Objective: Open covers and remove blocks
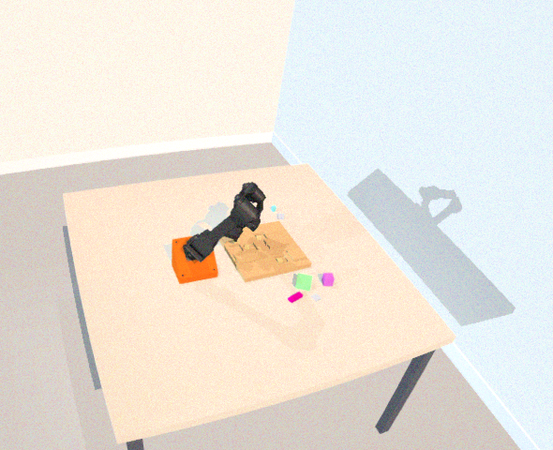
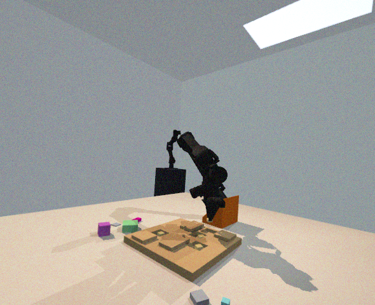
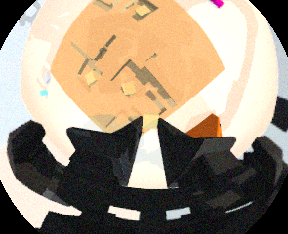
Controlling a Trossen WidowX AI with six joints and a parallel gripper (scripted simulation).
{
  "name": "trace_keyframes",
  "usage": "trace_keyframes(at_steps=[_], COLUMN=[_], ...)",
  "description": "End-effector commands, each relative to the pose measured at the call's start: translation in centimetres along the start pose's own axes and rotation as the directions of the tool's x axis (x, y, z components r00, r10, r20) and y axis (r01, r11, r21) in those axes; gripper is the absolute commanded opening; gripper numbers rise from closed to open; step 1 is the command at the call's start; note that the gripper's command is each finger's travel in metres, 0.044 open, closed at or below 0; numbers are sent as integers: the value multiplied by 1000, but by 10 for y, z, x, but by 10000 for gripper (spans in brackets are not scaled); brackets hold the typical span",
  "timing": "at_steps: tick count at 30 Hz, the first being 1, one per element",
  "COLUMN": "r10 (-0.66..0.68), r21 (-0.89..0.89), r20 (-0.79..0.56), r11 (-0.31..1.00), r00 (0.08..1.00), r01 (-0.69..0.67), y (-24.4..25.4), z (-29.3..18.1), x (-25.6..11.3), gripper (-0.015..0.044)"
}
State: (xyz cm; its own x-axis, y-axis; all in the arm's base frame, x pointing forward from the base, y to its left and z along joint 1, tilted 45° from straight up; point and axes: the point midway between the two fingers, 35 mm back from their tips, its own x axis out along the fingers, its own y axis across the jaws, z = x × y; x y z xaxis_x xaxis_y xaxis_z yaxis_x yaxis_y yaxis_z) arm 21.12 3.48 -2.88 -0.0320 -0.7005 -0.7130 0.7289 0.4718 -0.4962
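Observation:
The wooden puzzle board [image 1: 262, 269] [image 2: 194, 262] [image 3: 194, 63] lies flat. My gripper [image 2: 209, 218] [image 3: 150, 123] is shut on a pale yellow block [image 2: 209, 220] [image 3: 150, 120], held above the board's edge nearest the orange box. One well [image 2: 209, 230] [image 3: 156, 102] is uncovered and looks empty. Three more yellow blocks sit in uncovered wells: one [image 2: 160, 232] [image 3: 143, 10], a second [image 2: 199, 235] [image 3: 129, 88] and a third [image 2: 198, 245] [image 3: 91, 78]. Raised wooden covers [image 2: 143, 236] [image 2: 174, 243] [image 2: 192, 225] [image 2: 225, 235] stand beside the wells. The arm hides the fingertips in the top view.
The orange box [image 1: 194, 271] [image 2: 229, 211] stands beside the board. Off one side lie a green block [image 1: 303, 281] [image 2: 129, 226], a purple cube [image 1: 327, 279] [image 2: 103, 229], a magenta piece [image 1: 294, 296] and a thin grey piece [image 1: 316, 297]. A grey block [image 2: 199, 297] and cyan cube [image 2: 225, 300] lie opposite.

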Motion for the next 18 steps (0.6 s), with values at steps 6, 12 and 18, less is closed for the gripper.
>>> trace_keyframes(at_steps=[6,12,18], r10=[7,7,7], r21=[9,9,9], r20=[-4,-4,-4], r11=[1000,1000,1000], r00=[1000,1000,1000], r01=[-7,-7,-7], y=[2,1,6], z=[1,0,-1], x=[-23,-39,-46], gripper=[80,80,80])
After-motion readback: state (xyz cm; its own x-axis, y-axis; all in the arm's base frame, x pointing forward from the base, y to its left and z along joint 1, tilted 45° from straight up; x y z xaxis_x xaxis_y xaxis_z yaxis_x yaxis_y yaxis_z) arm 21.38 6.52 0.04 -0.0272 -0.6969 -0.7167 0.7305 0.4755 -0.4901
